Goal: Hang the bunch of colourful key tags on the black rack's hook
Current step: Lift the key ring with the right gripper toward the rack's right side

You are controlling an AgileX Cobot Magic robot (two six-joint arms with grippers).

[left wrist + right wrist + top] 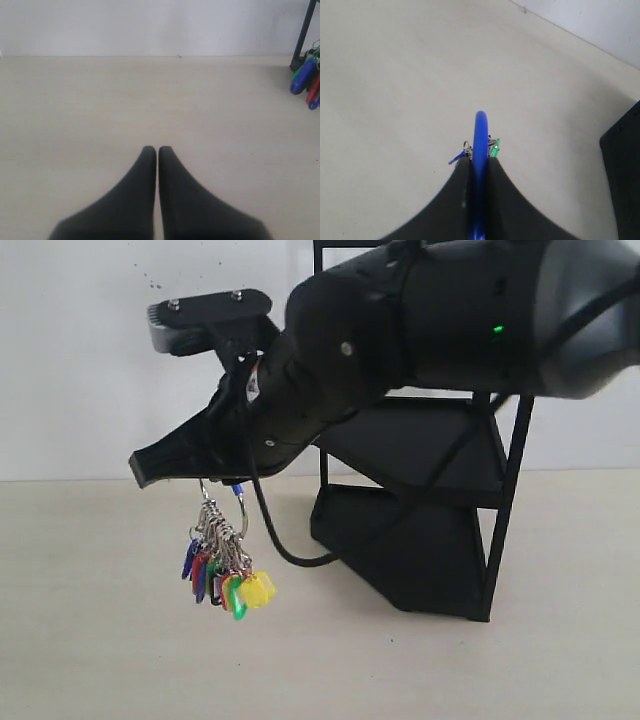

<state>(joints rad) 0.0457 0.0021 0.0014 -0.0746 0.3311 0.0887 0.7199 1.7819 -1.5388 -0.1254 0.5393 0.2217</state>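
Your right gripper (150,468) is clamped on the blue-sleeved metal ring of the colourful key tag bunch (226,565). Its chains and yellow, red, blue and green plastic tags dangle at 6 o'clock from the tip, over the pale counter (90,640). The tall black metal frame rack (420,540) stands at 3 o'clock from the bunch, with its upper part hidden by your arm, so its hook cannot be made out. Your left gripper (157,151) has its fingers pressed together, empty.
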